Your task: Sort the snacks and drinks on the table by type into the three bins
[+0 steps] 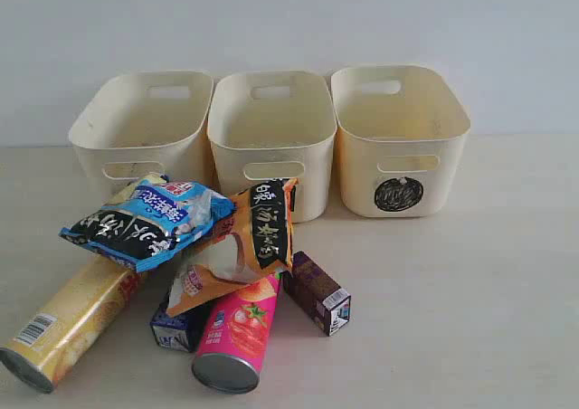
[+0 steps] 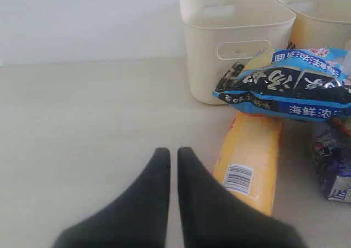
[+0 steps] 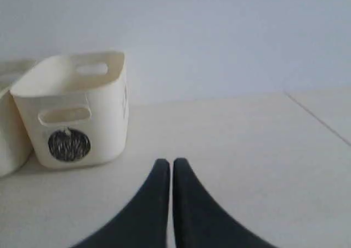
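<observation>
The snacks lie piled at the front left of the table (image 1: pixel 452 291). A blue bag (image 1: pixel 149 219) rests on a yellow tube (image 1: pixel 68 328), and an orange bag (image 1: pixel 244 242) on a pink-red tube (image 1: pixel 240 337). The drinks are a purple carton (image 1: pixel 317 291) and a blue and white carton (image 1: pixel 176 328). Behind them stand the three bins: left (image 1: pixel 90 124), middle (image 1: pixel 271 151) and right (image 1: pixel 362 169), which bears a black circle. My left gripper (image 2: pixel 173 152) is shut and empty, well above the table. My right gripper (image 3: pixel 171 163) is shut and empty, well away from the circle bin (image 3: pixel 104 116).
A plain pale wall runs behind the bins. Bare table surface stretches to the right of the purple carton and in front of the circle bin. Neither arm shows in the exterior view.
</observation>
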Robot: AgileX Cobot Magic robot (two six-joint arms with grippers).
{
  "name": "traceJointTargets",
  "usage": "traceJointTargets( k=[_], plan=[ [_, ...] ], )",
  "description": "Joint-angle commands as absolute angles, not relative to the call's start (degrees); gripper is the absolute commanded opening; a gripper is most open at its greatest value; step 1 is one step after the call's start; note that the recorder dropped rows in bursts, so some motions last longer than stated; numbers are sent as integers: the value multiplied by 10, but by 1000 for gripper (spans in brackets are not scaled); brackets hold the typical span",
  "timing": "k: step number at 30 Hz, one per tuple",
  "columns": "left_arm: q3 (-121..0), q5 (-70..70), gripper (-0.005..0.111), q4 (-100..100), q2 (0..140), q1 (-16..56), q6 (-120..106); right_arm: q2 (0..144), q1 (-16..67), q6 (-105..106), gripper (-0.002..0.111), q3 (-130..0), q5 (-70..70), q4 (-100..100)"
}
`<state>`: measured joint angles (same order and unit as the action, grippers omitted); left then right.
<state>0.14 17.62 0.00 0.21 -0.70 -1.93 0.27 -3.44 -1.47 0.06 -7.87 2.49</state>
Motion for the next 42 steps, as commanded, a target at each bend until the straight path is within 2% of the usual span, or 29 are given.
traceJointTargets(
  k=[1, 8, 12, 24, 27, 30, 33, 37, 42],
  plan=[
    [0, 169, 4, -4, 0, -9, -19, 0, -35, -35, 0, 0, 24, 29],
    [0, 169, 4, -4, 0, -9, -19, 0, -35, -130, 0, 0, 156, 39],
    [0, 169, 4, -4, 0, -9, -19, 20, -35, -137, 0, -30, 149, 29],
    [0, 169, 4, -4, 0, -9, -19, 303, -35, -137, 0, -232, 171, -101],
    [0, 169, 4, -4, 0, -9, -19, 368, -35, -201, 0, -275, 188, -116],
    [0, 169, 4, -4, 0, -9, -19, 438, -35, -272, 0, -316, 207, -218],
    [0, 169, 4, -4, 0, -9, -19, 495, -33, -327, 0, -321, 278, -275],
    [0, 169, 4, -4, 0, -9, -19, 539, 17, -308, 0, -320, 290, -295],
    [0, 169, 4, -4, 0, -9, -19, 625, 157, -123, 0, -315, 282, -168]
  ],
)
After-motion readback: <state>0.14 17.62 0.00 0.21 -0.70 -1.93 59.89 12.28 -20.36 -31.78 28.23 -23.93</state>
